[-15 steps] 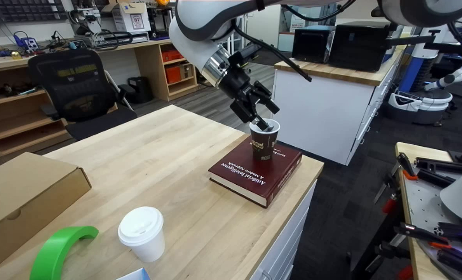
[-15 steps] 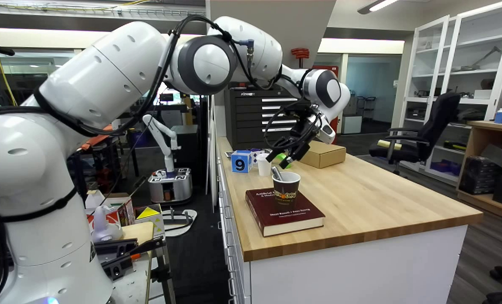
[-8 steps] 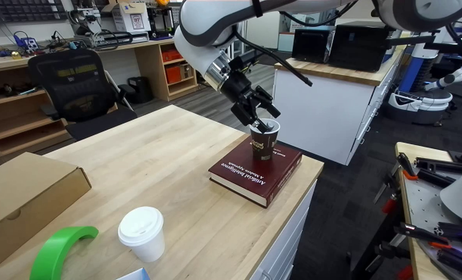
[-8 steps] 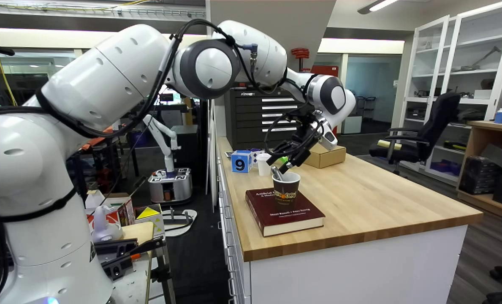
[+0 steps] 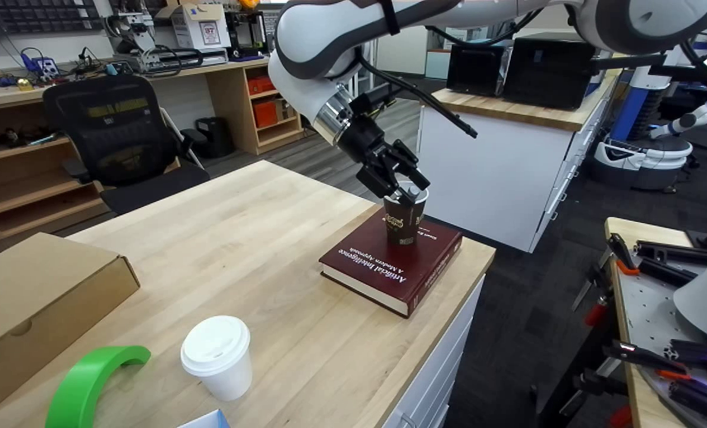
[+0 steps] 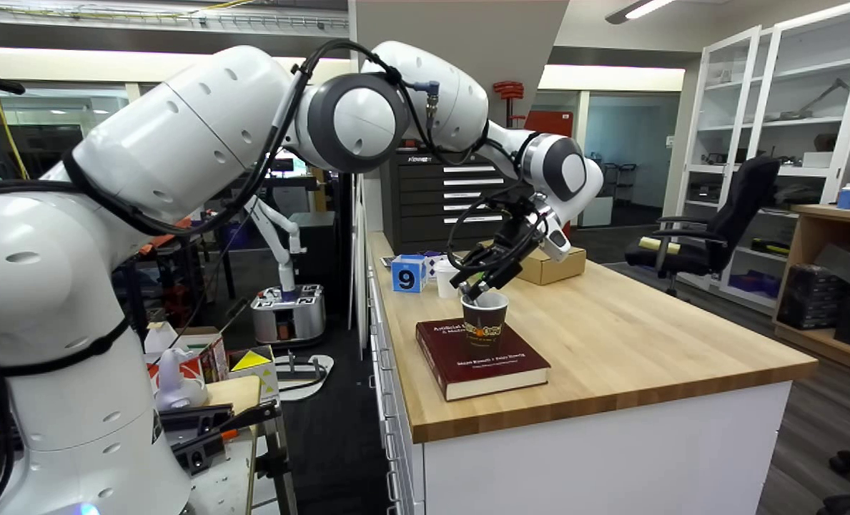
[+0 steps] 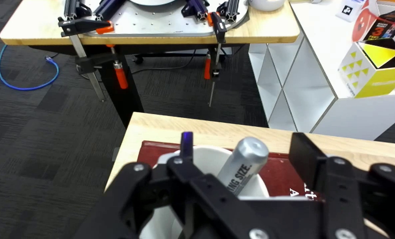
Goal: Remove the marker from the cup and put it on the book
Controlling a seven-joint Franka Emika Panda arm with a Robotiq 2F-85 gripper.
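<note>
The brown cup [image 5: 402, 224] stands upright on the dark red book [image 5: 359, 255]; both also show in an exterior view, the cup [image 6: 484, 329] and the book [image 6: 496, 373]. The marker [image 7: 242, 169] is silver-grey with black lettering. It leans in the cup with its end above the rim; its lower part is hidden. My gripper [image 7: 243, 144] is partly open, tilted down at the cup's mouth. In the wrist view one finger is on each side of the marker's end, with gaps to both. The gripper also shows in both exterior views, at the rim [image 5: 414, 191] [image 6: 465, 287].
A white lidded cup [image 5: 217, 356], a green arch [image 5: 91, 380] and a brown cardboard box [image 5: 44, 291] stand on the wooden table [image 5: 270, 238]. A blue number block [image 6: 408, 274] is at the far end. The book lies close to the table's edge.
My gripper has moved down to the cup's rim, its fingers now beside the marker's end. It has begun to close. The cup, marker and book have not visibly moved.
</note>
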